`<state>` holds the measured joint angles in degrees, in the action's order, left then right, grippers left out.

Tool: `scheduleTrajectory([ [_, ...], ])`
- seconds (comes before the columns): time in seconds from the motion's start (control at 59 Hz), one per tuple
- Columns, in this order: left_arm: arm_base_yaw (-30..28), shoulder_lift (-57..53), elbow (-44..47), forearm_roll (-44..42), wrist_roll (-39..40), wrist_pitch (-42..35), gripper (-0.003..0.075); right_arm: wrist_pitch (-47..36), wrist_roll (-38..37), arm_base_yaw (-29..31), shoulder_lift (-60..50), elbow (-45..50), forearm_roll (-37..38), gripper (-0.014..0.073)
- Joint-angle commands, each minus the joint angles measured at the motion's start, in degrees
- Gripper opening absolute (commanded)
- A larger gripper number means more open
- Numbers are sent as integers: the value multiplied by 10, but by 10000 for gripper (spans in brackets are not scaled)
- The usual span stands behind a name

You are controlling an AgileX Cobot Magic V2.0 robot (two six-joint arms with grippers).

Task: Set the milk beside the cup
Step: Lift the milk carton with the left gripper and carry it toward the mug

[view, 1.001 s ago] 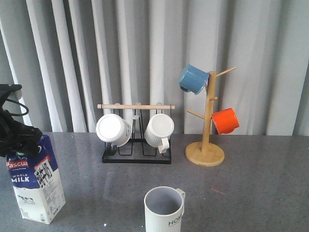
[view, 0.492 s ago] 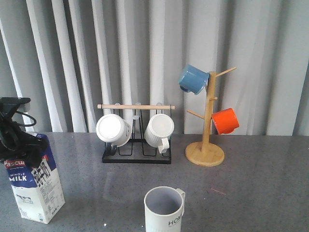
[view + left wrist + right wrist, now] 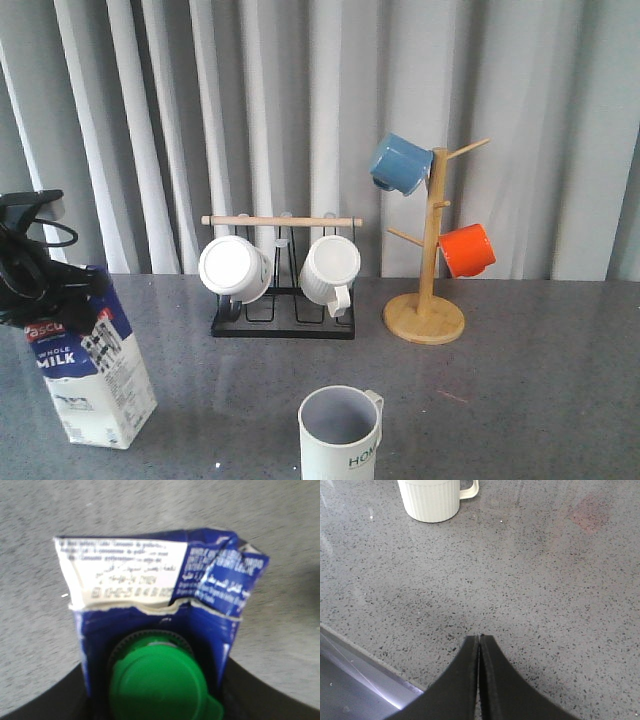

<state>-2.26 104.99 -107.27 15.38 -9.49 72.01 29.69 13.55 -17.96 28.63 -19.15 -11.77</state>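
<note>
Tilting milk [image 3: 92,372] shifted right toward cup [image 3: 341,432], left end effector [image 3: 40,285] gripping.

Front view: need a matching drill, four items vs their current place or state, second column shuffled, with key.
Column 1:
1. blue and white gable-top milk carton
2. cream "HOME" mug
3. blue ceramic mug
4. orange ceramic mug

Column 2:
A. on a lower peg of the wooden mug tree
B. tilted, top gripped by the left pincer
C. upright on the grey table, near the front edge
D. on the top peg of the wooden mug tree

Pairs: 1-B, 2-C, 3-D, 4-A
</note>
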Motion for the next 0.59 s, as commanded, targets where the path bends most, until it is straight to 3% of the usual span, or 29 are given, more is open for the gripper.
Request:
scheduleTrajectory([
  [0.0,2,-49,-18,93,-29,-3,46,-39,3,3,2,-15,-2,-4],
  [0.237,37,-65,-18,241,-64,-2,31,-40,3,3,2,-15,-2,-4],
  [0.577,145,-36,-16,136,-28,-4,31,-40,3,3,2,-15,-2,-4],
])
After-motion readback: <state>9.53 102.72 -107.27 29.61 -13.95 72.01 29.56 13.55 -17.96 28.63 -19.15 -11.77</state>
